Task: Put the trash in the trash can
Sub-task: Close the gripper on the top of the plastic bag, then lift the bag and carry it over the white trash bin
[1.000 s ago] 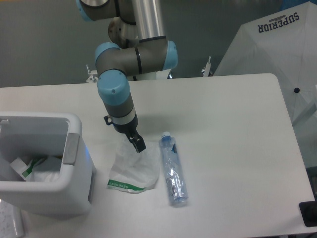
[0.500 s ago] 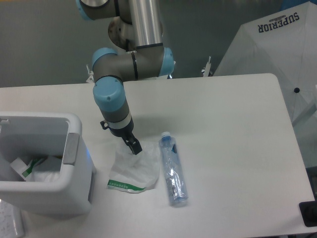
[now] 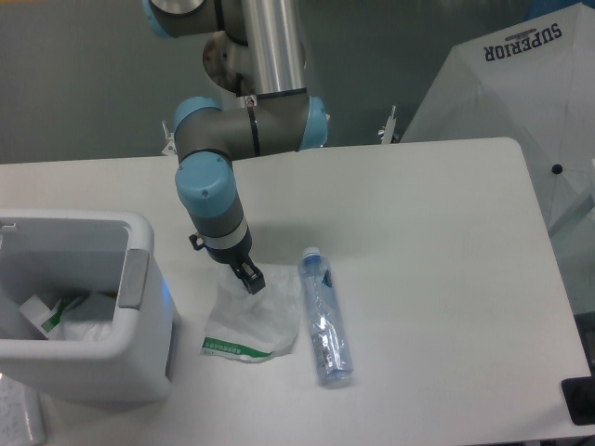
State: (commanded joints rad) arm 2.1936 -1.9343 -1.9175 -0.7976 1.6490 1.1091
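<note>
Camera view, fixed, looking down on a white table [image 3: 418, 232].

At lower left: the trash can [image 3: 84, 372], boxy and white with rounded corners, a grey tab [image 3: 136, 279] on its right-hand wall. Inside it, crumpled white wrappers [image 3: 70, 316] with green print, low against the bottom.

Just right of the can, centre-left of the frame: the plastic bag [image 3: 253, 321], thin and translucent white, flat on the table, its green printed strip along the lower edge. Directly above the bag's upper part: the gripper [image 3: 249, 277], dark, pointing down from a grey and blue arm [image 3: 218, 190] descending from the top of the frame. Fingertips at or just over the bag's top edge; contact or a small gap, cannot tell. Fingers appearing close together as one dark tip; whether anything is pinched between them, cannot tell. Most of the bag spread below and slightly right of the gripper, toward the bottom of the frame.

Right of the bag, near it but apart: the bottle [image 3: 325, 321], slim and clear, lying on its side, blue cap toward the upper part of the frame, base toward the bottom. Well apart from the gripper's tip, to its lower right.

At upper right, beyond the table edge: a white cover [image 3: 521, 84] printed with "SUPERIOR".
</note>
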